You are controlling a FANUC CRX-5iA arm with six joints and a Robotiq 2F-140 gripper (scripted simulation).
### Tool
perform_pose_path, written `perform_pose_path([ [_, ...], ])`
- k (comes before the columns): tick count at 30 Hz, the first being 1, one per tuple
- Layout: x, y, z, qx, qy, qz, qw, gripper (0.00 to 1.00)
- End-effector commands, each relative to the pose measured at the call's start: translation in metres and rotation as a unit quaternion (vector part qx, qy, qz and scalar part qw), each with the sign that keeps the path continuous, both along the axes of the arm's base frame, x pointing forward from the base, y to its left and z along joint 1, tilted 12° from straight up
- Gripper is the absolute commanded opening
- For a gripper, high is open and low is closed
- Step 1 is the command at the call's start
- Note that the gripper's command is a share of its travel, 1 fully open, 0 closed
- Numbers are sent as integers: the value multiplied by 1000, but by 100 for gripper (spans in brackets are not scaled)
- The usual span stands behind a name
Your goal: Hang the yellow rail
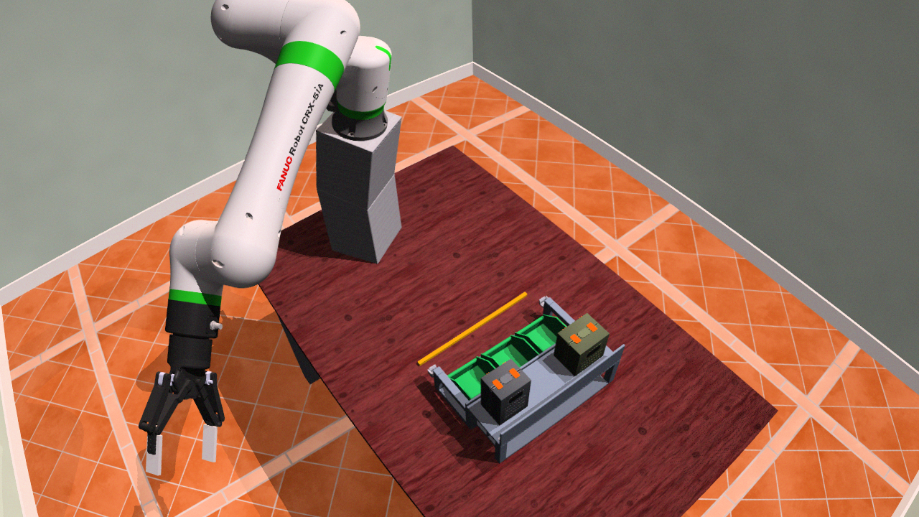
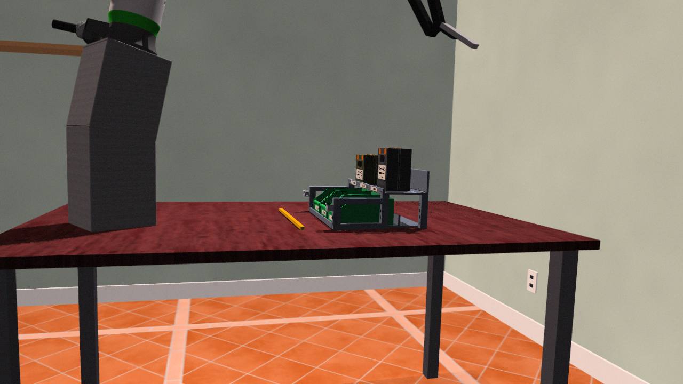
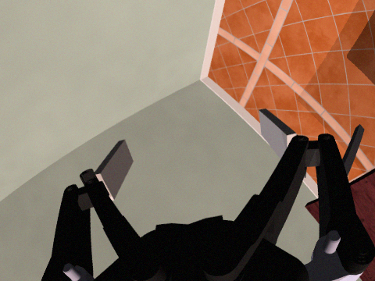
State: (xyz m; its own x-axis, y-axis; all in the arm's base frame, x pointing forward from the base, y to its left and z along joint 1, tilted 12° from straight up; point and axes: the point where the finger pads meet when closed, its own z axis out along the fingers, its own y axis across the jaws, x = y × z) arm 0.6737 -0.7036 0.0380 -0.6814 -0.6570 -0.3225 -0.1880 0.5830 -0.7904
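The yellow rail (image 1: 472, 328) (image 2: 291, 219) lies flat on the dark red table (image 1: 449, 225) (image 2: 191, 229), a little in front of the grey rack (image 1: 552, 392) (image 2: 334, 212) and roughly parallel to it. The rack holds green bins (image 1: 501, 352) (image 2: 363, 212). A small hook stands at each front corner of the rack, the left hook (image 1: 436, 371) and the right hook (image 1: 545, 301), and both are bare. My gripper (image 1: 181, 456) (image 3: 192, 136) is open and empty. It hangs beside the table's left edge, over the floor, far from the rail. One finger of it (image 2: 458, 37) shows at the top of the exterior view.
Two dark boxes (image 1: 505, 390) (image 1: 581, 342) (image 2: 394, 167) stand on the rack's upper shelf behind the bins. The robot's grey pedestal (image 1: 360, 192) (image 2: 112, 143) stands at the table's far end. A table corner (image 3: 355, 224) shows in the wrist view, with orange floor tiles and walls.
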Motion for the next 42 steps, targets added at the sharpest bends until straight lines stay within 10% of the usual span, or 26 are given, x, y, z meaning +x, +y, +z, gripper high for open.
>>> perform_pose_path([
  [1, 0, 0, 1, 0, 0, 0, 1000, 100],
  [5, 0, 0, 1, 0, 0, 0, 1000, 100],
  [10, 43, 72, 17, -17, 39, 91, 995, 100],
  [22, 43, 72, 17, -17, 39, 91, 995, 100],
  [27, 75, 146, 32, -37, 77, 180, 980, 100],
  [39, 75, 146, 32, -37, 77, 180, 980, 100],
  [42, 89, 191, 41, -51, 99, 233, 966, 100],
])
